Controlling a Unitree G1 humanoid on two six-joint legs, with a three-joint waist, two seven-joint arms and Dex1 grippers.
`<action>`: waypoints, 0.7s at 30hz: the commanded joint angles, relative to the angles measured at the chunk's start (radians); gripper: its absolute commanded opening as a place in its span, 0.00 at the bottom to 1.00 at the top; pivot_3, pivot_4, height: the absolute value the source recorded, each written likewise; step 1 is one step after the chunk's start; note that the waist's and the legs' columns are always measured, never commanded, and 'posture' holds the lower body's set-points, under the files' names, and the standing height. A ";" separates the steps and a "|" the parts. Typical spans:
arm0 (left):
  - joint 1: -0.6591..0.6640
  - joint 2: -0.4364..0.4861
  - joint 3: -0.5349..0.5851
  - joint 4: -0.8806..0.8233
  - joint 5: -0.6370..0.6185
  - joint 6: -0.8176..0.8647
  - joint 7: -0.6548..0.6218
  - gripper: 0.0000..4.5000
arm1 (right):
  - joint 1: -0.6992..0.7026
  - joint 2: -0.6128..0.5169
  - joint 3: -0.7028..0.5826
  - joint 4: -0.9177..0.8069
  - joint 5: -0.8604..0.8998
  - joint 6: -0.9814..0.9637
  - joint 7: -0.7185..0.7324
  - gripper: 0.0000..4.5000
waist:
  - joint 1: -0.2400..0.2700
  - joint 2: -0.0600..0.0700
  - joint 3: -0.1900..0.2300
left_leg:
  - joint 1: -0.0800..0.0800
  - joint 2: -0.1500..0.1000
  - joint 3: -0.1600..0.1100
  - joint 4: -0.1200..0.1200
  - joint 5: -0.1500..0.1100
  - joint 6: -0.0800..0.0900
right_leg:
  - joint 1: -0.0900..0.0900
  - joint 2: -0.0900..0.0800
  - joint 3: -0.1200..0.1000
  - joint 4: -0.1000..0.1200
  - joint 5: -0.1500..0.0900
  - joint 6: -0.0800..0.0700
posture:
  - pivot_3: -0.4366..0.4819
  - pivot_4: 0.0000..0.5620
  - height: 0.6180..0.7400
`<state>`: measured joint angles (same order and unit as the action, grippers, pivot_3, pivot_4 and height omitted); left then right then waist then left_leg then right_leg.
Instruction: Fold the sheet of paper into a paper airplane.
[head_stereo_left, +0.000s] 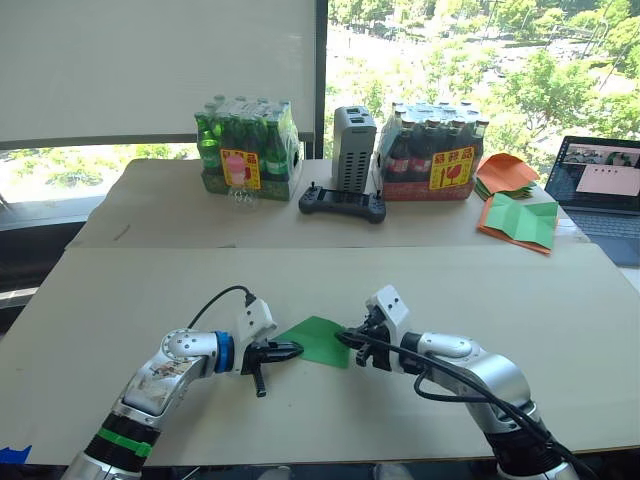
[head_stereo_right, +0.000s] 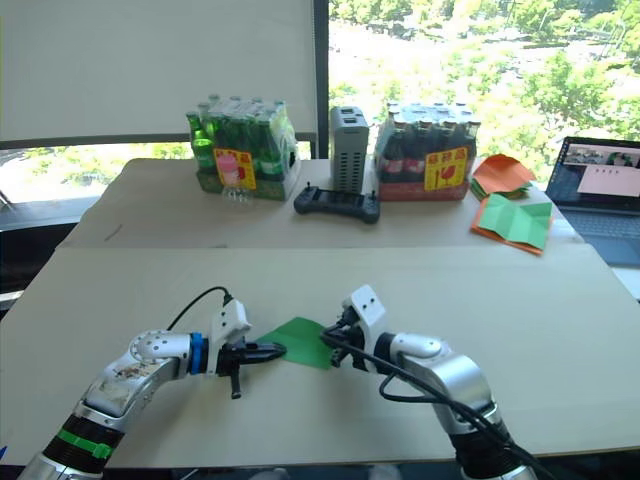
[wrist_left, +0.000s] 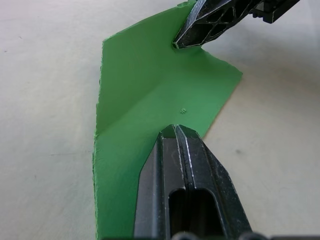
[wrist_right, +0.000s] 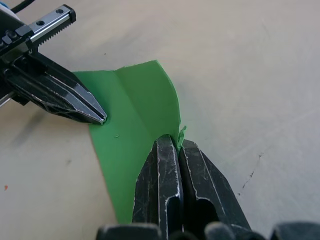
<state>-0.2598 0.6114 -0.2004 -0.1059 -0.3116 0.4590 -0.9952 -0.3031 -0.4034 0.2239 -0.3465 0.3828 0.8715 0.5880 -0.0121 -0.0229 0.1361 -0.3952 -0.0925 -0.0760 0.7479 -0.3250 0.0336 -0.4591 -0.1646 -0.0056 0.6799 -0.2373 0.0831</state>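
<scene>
Two grippers meet at the sheet of paper (head_stereo_left: 318, 340) (creased, on the table (head_stereo_left: 560, 330)): left gripper (wrist_left: 176, 128) closed atop it, right gripper (wrist_right: 177, 139) pinching its edge.

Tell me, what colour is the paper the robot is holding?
Bright green all over. The sheet of paper shows best in the left wrist view.

bright daylight from the window (head_stereo_left: 470, 70), glaring outdoors, sharp views, soft shadows

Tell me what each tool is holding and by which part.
The right tool pinches the sheet of paper at its edge. The left tool is shut, its tip pressing on the sheet's face, gripping nothing.
</scene>
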 joint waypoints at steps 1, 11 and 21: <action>0.018 0.022 -0.014 0.026 0.037 0.012 0.006 0.00 | 0.008 -0.034 0.042 -0.066 -0.040 -0.119 0.048 0.00 | 0.000 0.000 0.000 | 0.000 0.000 0.000 0.000 0.000 0.000 | 0.000 0.000 0.000 0.000 0.000 0.000 | 0.48 0.27 0.49; 0.018 0.029 -0.013 0.023 0.035 0.016 0.006 0.00 | 0.042 -0.156 0.241 -0.053 -0.318 -0.482 0.126 0.00 | -0.002 0.000 0.000 | 0.001 0.000 0.000 0.000 0.000 0.000 | 0.001 0.001 0.000 0.000 0.000 0.000 | 0.48 0.27 0.49; 0.031 0.058 0.028 -0.029 0.005 0.052 0.010 0.00 | 0.050 -0.123 0.245 0.008 -0.354 -0.403 0.149 0.00 | -0.002 0.000 0.000 | 0.001 0.001 0.000 0.000 0.000 0.000 | 0.001 0.001 0.000 0.000 0.000 0.000 | 0.48 0.27 0.49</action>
<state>-0.2485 0.6444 -0.1907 -0.1302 -0.3161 0.4804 -0.9932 -0.2603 -0.5283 0.4609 -0.3438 0.0246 0.4404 0.7199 -0.0141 -0.0229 0.1361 -0.3939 -0.0916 -0.0759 0.7474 -0.3249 0.0334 -0.4583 -0.1636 -0.0057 0.6795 -0.2375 0.0828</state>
